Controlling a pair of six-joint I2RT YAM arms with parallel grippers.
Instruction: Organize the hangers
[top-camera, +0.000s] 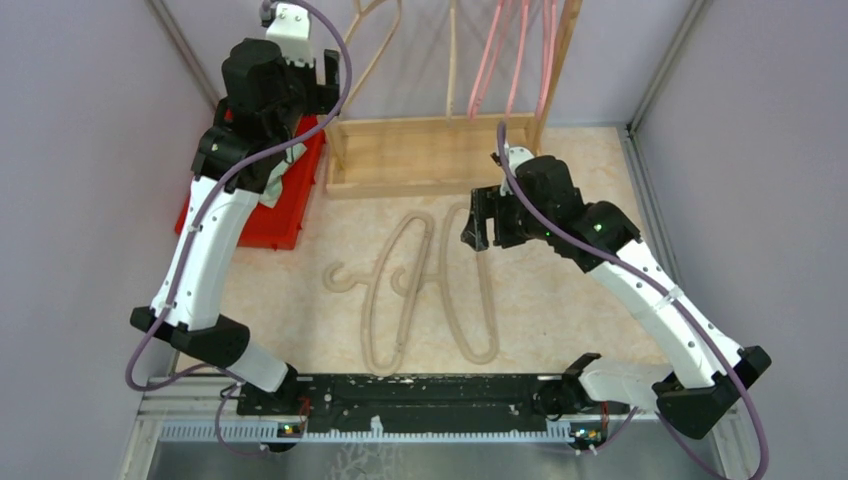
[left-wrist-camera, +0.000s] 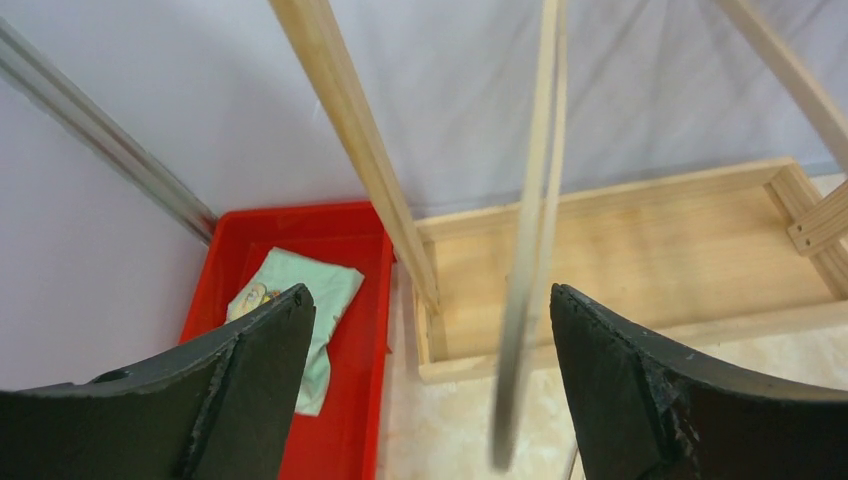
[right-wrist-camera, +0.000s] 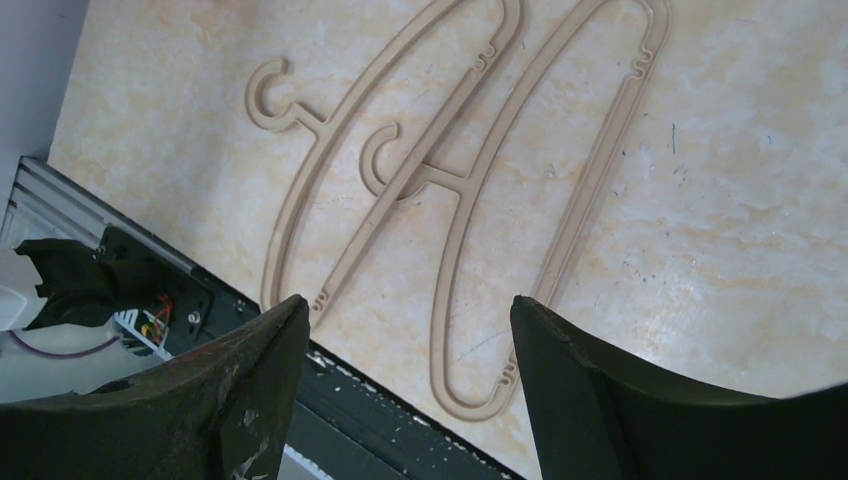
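Step in hand, as judged: moving loose hangers from the table onto the wooden rack, grouped by colour. Two beige hangers lie flat at the centre of the top view with their hooks pointing to frame left. These are the left-hand hanger and the right-hand hanger. The hook of the second lies within the outline of the first, and the two appear to cross there; which one is on top cannot be told. On the rack at upper centre, beige hangers hang toward the left and pink hangers toward the right. A red bin holding a pale cloth sits just left of the rack base. The left gripper is raised at the rack in the upper left of the top view, fingers spread wide. In its wrist view one hanging beige hanger passes between the fingers, with no contact visible on either. The right gripper hovers above the table pair, fingers spread and holding nothing. The next move calls for lowering the right gripper so that its fingers straddle a single arm of one hanger, well away from the crossing point, then closing and lifting without dragging the other hanger. The left gripper should back straight out so as not to set the hanging hanger swinging.
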